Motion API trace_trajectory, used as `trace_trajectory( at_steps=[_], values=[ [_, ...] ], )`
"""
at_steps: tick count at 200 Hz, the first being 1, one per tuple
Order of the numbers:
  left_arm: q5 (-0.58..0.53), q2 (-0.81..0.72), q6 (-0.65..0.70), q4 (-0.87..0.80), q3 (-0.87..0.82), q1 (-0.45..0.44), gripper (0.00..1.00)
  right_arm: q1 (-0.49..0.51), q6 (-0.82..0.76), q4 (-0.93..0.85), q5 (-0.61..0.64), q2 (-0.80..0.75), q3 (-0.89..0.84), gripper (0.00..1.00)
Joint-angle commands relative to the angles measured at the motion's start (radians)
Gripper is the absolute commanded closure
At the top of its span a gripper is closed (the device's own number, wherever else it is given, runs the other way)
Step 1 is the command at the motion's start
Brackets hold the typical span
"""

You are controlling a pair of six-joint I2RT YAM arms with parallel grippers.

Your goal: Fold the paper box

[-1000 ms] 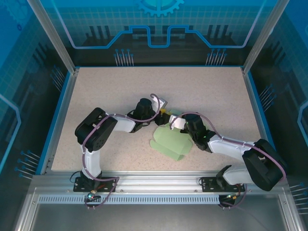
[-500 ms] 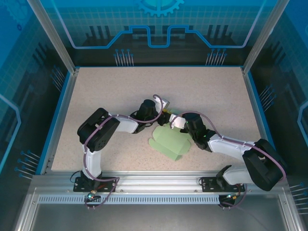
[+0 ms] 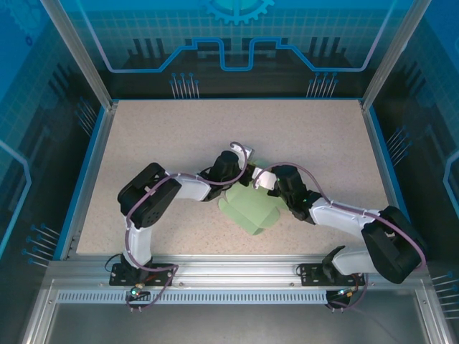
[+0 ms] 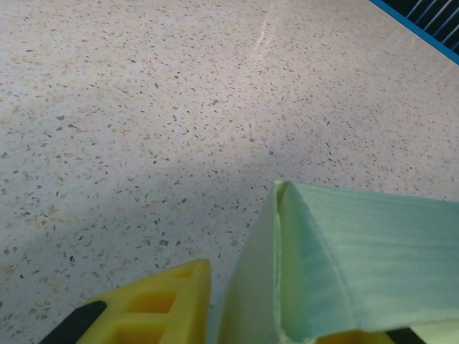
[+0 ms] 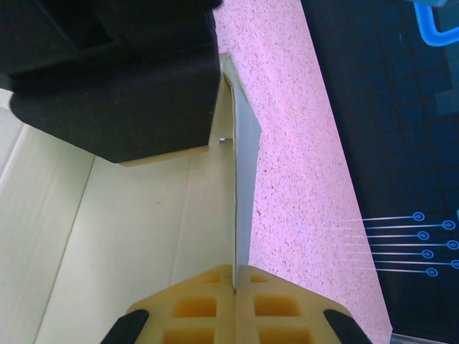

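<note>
Enclosure: blue back panel (image 3: 237,43) printed with a gear emblem and circuit-style lines. Table (image 3: 158,136): speckled beige top with a blue rim, aluminium rail (image 3: 229,276) along the near edge. Left arm (image 3: 150,197): black-and-white links, base on the rail, elbow bent outward to the left, forearm reaching in toward table centre, purple cable looped along it. Right arm (image 3: 358,218): mirror pose, elbow out to the right, forearm angled in low to meet the other. Paper box (image 3: 252,211): pale mint-green card, partly folded, lying just nearer than both wrists where they meet, with its far flaps raised up to them. Left gripper (image 4: 276,319): yellow fingers (image 4: 154,304) either side of an upright folded flap of the card (image 4: 358,244), which stands between them and leans right; whether the flap is actually pinched cannot be told. Right gripper (image 5: 234,272): yellow ribbed fingers (image 5: 193,308) pressed together on the thin edge of an upright card wall, which runs straight away from the fingertips; the flat card panel (image 5: 129,236) spreads to its left and the table shows to its right. Black housing (image 5: 115,72): sits over the far end of that wall, touching the card.
</note>
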Motion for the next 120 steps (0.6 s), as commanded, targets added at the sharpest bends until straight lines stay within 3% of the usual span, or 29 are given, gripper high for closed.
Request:
trace_trajectory(
  at_steps=[1,40,65,83,120],
  values=[
    [-0.364,0.019,-0.059,-0.129,0.034,0.053,0.80,0.004,0.014,-0.078,-0.081,-0.004,0.005,0.98],
    [-0.450,0.031,-0.079,-0.210,0.082,0.036,0.86,0.003,0.021,-0.083,-0.082,-0.002,0.005,0.99],
    [-0.375,0.020,-0.065,-0.158,0.061,0.034,0.85,-0.001,0.027,-0.080,-0.073,0.001,0.005,0.99],
    [-0.275,0.000,-0.040,-0.094,0.023,0.037,0.78,-0.012,0.041,-0.078,-0.066,-0.002,0.008,0.99],
    [-0.129,-0.045,0.014,-0.016,-0.051,0.038,0.56,-0.032,0.068,-0.079,-0.067,-0.020,0.010,0.99]
  ],
)
